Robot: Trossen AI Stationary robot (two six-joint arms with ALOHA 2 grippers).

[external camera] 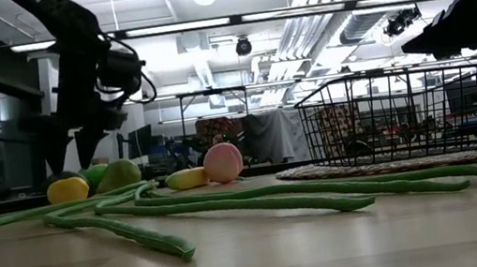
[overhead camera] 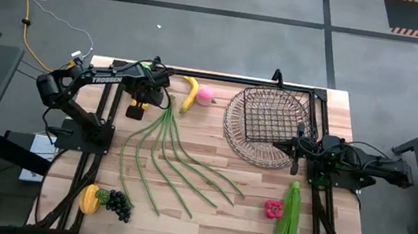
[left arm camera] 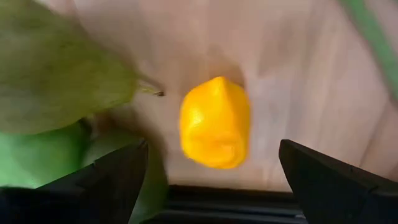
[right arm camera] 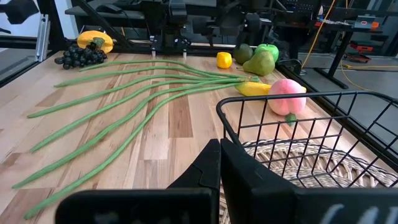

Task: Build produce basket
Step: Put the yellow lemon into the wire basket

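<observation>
I am hovering my wide-open, empty left tool (left arm camera: 211, 180) directly over the lemon (left arm camera: 215, 122), with the basket (overhead camera: 269, 125) holding no produce yet.

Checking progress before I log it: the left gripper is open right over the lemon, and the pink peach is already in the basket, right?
Not quite. The high view shows the pink peach lying on the table beside the banana, outside the basket. The left gripper is open over the lemon.

lemon (left arm camera: 215, 122) clear between claw fingers (spread wide), pear (left arm camera: 56, 74) crowding beside
</observation>
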